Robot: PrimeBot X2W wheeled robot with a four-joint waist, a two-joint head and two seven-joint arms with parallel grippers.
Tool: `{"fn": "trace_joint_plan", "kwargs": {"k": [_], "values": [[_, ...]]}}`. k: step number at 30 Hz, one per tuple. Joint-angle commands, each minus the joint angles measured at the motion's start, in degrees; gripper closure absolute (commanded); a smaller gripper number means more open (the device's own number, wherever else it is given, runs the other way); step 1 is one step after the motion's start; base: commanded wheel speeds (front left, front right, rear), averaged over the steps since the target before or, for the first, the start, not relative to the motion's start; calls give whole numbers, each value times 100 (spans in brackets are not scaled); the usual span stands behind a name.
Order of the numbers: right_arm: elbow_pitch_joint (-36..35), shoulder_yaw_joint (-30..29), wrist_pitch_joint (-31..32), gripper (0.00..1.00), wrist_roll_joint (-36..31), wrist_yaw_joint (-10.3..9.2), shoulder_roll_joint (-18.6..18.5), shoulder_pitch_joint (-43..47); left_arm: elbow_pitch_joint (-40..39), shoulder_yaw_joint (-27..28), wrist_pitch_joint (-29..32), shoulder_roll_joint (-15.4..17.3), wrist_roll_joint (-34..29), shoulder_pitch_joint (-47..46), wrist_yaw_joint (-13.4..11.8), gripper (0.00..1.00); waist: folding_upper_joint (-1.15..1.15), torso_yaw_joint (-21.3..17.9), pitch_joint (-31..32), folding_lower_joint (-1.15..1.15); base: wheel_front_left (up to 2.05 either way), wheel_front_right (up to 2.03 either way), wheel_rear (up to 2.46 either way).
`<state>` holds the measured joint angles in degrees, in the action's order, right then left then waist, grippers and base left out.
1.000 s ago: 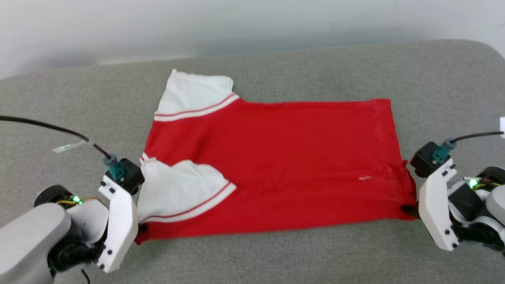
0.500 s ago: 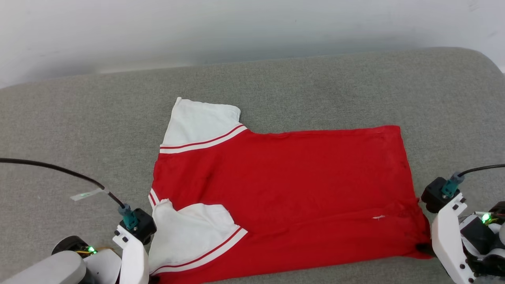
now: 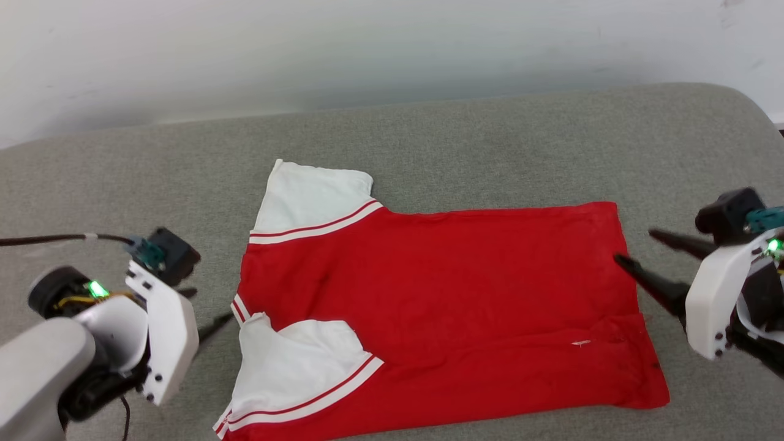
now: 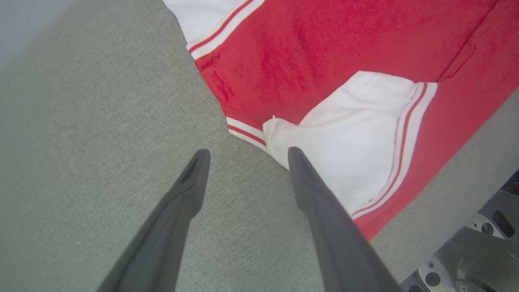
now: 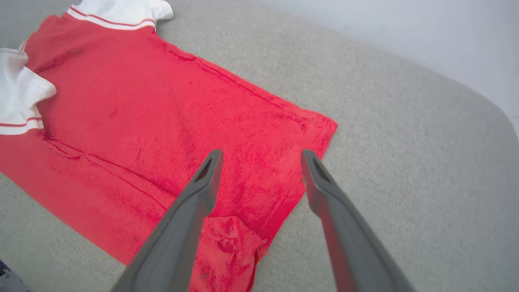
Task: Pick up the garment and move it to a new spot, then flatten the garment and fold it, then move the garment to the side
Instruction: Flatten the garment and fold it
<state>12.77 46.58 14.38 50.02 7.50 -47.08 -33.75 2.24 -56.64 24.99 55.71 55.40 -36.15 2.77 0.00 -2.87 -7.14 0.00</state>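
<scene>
The garment (image 3: 441,294) lies spread flat on the grey padded surface (image 3: 490,141), red body to the right and white sleeves to the left. The near white sleeve (image 3: 294,361) is folded over the red body. My left gripper (image 3: 209,306) stands open just left of the collar edge and holds nothing. In the left wrist view that gripper (image 4: 247,152) hovers over grey surface beside the striped trim of the garment (image 4: 324,52). My right gripper (image 3: 634,246) is open by the middle of the hem edge on the right. In the right wrist view it (image 5: 261,153) hangs above the garment (image 5: 162,109) and grips nothing.
A pale wall (image 3: 392,49) runs behind the padded surface, whose right corner (image 3: 744,104) is rounded. Grey surface lies bare around the garment on every side. A dark part of the robot's body (image 4: 478,251) shows at the lower right of the left wrist view.
Both grippers have opened and let go of the garment's near corners, then drawn up and back from them. The garment now rests flat. The head camera has tilted, shifting the whole picture.
</scene>
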Motion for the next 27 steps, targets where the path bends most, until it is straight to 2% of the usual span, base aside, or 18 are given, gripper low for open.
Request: {"fn": "trace_joint_plan", "kwargs": {"k": [1,7,8,10,12,13,19,23,27], "values": [[-1,-84,-160,0,-108,-2,82,6,44,35,-62,-8,-49,-76,-29,0,0,-21,-17,0,0,0,0],[335,-1428,-1786,0,-1249,-3,854,356,353,279,-467,-181,-436,-566,-148,0,0,-148,-208,0,0,0,0],[359,-1932,-2187,0,-1698,-3,1169,538,486,380,-531,-231,-492,-744,-208,0,0,-193,-303,0,0,0,0],[289,-2434,-2517,0,-2165,-3,1497,766,630,471,-562,-309,-532,-961,-227,0,0,-236,-415,0,0,0,0],[144,-2886,-2684,0,-2606,-2,1828,1014,795,561,-572,-378,-543,-1192,-218,0,0,-283,-539,0,0,0,0],[144,-2886,-2684,0,-2606,-2,1828,1014,795,561,-572,-378,-543,-1192,-218,0,0,-283,-539,0,0,0,0],[-726,-3876,-2892,0,-3791,-3,2705,1584,1226,721,-295,-523,-648,-2039,-74,0,0,-461,-1059,0,0,0,0],[-1244,-4167,-2911,0,-4116,-3,3133,1785,1511,830,221,-671,-449,-2620,47,0,0,-576,-1445,0,0,0,0],[-1594,-4266,-2923,0,-4290,-3,3380,1873,1749,837,957,-820,-151,-3122,176,0,0,-700,-1826,0,0,0,0]]}}
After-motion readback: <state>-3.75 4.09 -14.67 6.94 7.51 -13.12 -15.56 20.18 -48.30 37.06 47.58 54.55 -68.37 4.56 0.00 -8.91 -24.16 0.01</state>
